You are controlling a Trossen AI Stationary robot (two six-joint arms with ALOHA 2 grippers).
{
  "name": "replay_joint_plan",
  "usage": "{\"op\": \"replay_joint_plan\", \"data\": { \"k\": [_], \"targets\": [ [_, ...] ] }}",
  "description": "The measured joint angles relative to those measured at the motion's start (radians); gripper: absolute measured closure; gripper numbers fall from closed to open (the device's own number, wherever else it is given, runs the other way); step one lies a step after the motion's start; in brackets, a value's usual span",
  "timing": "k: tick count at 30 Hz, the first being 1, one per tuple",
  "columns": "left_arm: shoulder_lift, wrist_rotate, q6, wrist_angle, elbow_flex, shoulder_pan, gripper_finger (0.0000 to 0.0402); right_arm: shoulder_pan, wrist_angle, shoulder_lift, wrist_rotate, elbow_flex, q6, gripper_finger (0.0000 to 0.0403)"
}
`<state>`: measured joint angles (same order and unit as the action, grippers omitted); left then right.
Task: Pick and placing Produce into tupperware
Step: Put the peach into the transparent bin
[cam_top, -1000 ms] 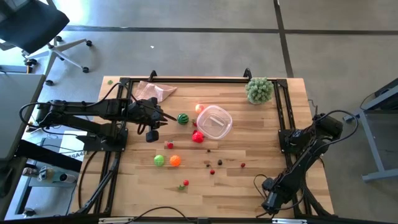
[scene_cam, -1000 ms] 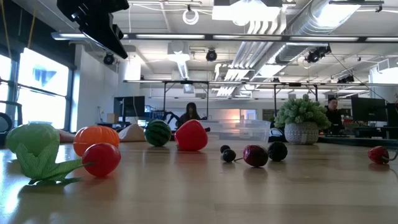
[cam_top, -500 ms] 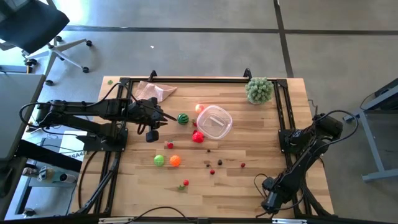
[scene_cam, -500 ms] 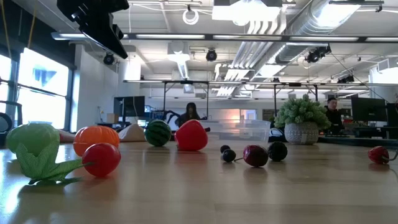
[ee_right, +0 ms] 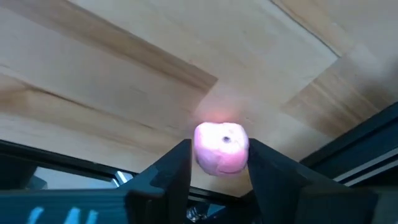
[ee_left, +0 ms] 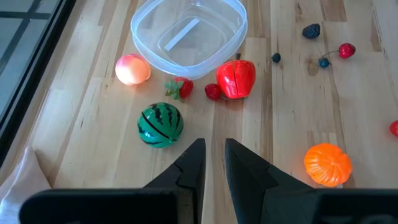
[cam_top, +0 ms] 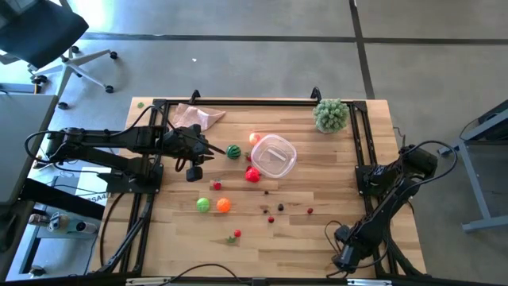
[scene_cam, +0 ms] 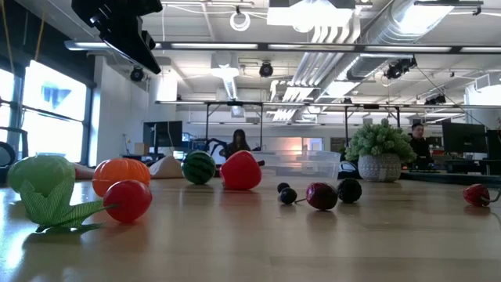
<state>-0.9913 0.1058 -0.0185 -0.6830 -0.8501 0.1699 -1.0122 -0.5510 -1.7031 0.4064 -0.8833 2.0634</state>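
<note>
Beside the striped green ball [ee_left: 160,124], the left gripper [ee_left: 213,163] hovered with fingers nearly pressed together, empty. Clear tupperware [cam_top: 275,156] sat mid-table. At the table's near right corner, the right gripper [ee_right: 219,165] straddled a pink ball [ee_right: 221,147]; a firm pinch could not be told.

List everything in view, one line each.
tupperware: one, clear, empty, mid-table
watermelon ball: one, striped green, left of the tupperware
peach ball: one, pale orange, against the tupperware's rim
red apple: one, red, beside the tupperware
green ball, orange ball: one each, side by side
small berries: several, red and dark, scattered
pink ball: one, at the right claw
plant: one, pale green, corner
cloth: one, beige, far edge
left claw: dark, near the watermelon ball, empty
right claw: dark, table's right edge
</note>
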Motion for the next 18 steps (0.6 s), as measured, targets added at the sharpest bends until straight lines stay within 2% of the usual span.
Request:
{"op": "replay_joint_plan", "data": {
  "k": [18],
  "targets": [
    [0.000, 0.000, 0.000, 0.000, 0.000, 0.000, 0.0350, 0.007, 0.002, 0.002, -0.010, 0.000, -0.003, 0.0290]
  ]
}}
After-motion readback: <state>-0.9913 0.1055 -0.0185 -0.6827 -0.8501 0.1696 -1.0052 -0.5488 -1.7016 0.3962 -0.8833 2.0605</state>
